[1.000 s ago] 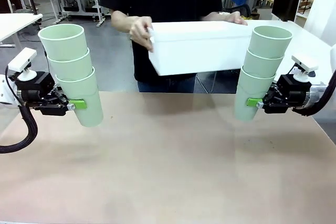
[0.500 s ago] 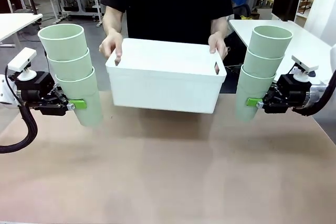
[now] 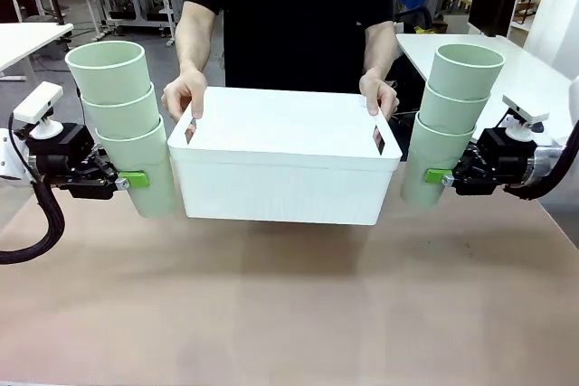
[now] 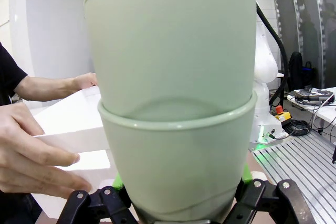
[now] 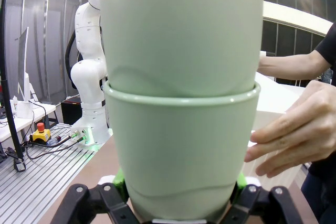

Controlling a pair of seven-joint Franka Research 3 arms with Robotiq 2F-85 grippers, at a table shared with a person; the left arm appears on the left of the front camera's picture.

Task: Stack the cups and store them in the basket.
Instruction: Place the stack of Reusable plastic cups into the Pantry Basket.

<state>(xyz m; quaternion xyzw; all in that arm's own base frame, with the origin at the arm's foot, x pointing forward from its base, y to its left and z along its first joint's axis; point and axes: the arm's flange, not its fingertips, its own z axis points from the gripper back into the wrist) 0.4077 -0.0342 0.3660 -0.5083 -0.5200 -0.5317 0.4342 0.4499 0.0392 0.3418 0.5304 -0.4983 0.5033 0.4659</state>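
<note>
My left jaws are clenched on the bottom cup of one stack of three cups (image 3: 127, 124), and my right jaws grasp the bottom cup of the other stack of three (image 3: 450, 119). Both stacks stand nearly upright, mouths up, their tops leaning slightly outward. The basket (image 3: 280, 189) lies between them, open side up, with its long axis running from one arm to the other. The person's hands (image 3: 185, 95) grip its handle slots at either end, and it hangs well above the tabletop (image 3: 289, 314). Each stack sits just beside its own end of the basket, the left one perhaps touching the wall, so neither arm is clearly nearer. I judge either stack must rise over the rim and travel inward toward the middle.
</note>
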